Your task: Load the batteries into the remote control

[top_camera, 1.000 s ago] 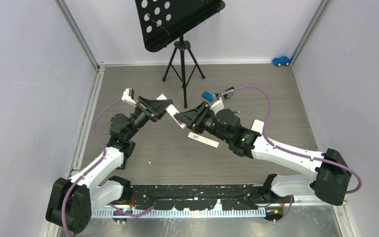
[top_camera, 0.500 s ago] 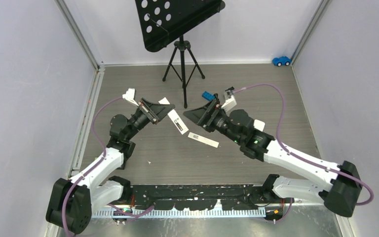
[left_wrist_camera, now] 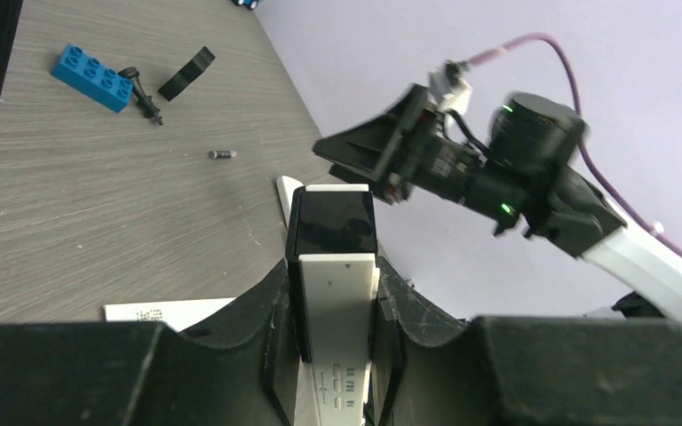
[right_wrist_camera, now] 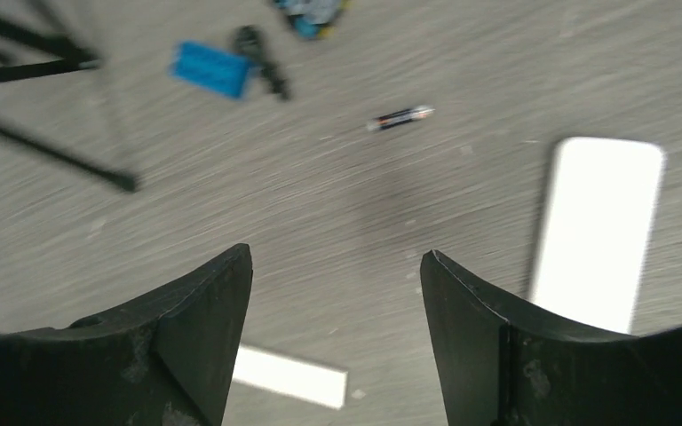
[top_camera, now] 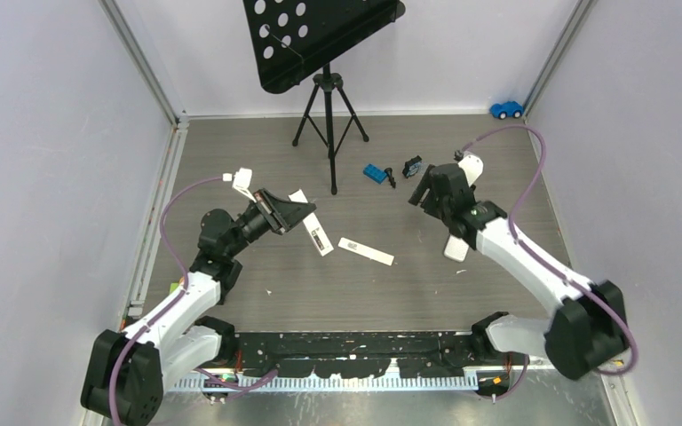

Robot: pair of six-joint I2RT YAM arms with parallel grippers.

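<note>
My left gripper (top_camera: 305, 216) is shut on the remote control (top_camera: 319, 237), a slim white bar with a black end (left_wrist_camera: 331, 217), and holds it by its long sides above the table. One battery (right_wrist_camera: 400, 116), a thin dark cylinder, lies on the table ahead of my right gripper (right_wrist_camera: 336, 266), whose jaws stand open and empty above the wood. In the left wrist view the same battery (left_wrist_camera: 222, 154) lies right of the blue brick. The right gripper (top_camera: 426, 191) hovers at the back right, well away from the remote.
A narrow white strip (top_camera: 366, 251) lies mid-table. A white rounded slab (top_camera: 455, 246) rests under the right arm. A blue toy brick (top_camera: 374, 173), a small black part (top_camera: 392, 177) and a black-and-blue block (top_camera: 411, 165) sit behind. The music-stand tripod (top_camera: 329, 115) stands at the back, a toy car (top_camera: 506, 109) in the far corner.
My right arm pulled away from the remote, swung right and back, and its jaws opened wide. The left arm kept its grip and shifted the remote slightly lower.
</note>
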